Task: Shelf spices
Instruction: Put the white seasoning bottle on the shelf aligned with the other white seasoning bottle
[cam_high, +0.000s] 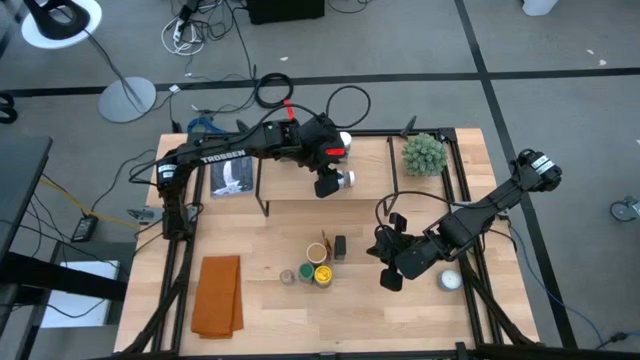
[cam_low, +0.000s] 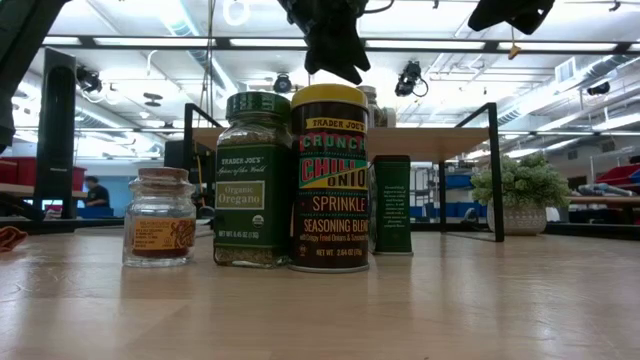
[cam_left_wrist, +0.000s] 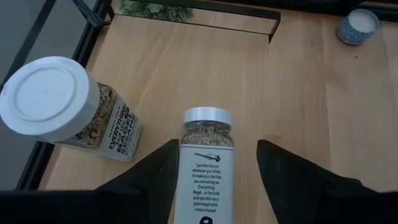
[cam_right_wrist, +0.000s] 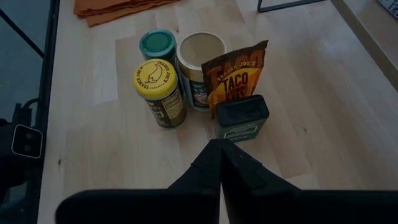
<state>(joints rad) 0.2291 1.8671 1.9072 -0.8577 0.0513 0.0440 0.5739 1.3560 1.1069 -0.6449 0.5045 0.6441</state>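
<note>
The shelf (cam_high: 290, 187) stands at the table's far middle. My left gripper (cam_high: 332, 186) hovers over it, open. A white-lidded spice jar (cam_left_wrist: 207, 162) lies lengthwise between its fingers, lid pointing away from the wrist. A second white-lidded jar (cam_left_wrist: 68, 112) stands upright at the shelf's edge. On the tabletop nearer me stands a cluster of spices: yellow-lidded jar (cam_right_wrist: 157, 81), green-lidded jar (cam_right_wrist: 157, 45), tan-lidded jar (cam_right_wrist: 200, 55), taco packet (cam_right_wrist: 239, 68) and dark box (cam_right_wrist: 242, 117). My right gripper (cam_right_wrist: 221, 148) is shut, just right of the dark box, apart from it. My left gripper has one finger (cam_left_wrist: 163, 177) drawn against the jar's side near its lid, while wood shows between the jar and the other finger (cam_left_wrist: 280, 174). Whether any finger touches the jar, I cannot tell.
An orange cloth (cam_high: 218, 295) lies near the table's left front. A green plant ball (cam_high: 423, 153) sits at the far right, a white round object (cam_high: 450, 280) at the right beside my right arm. A printed card (cam_high: 232, 178) lies left of the shelf.
</note>
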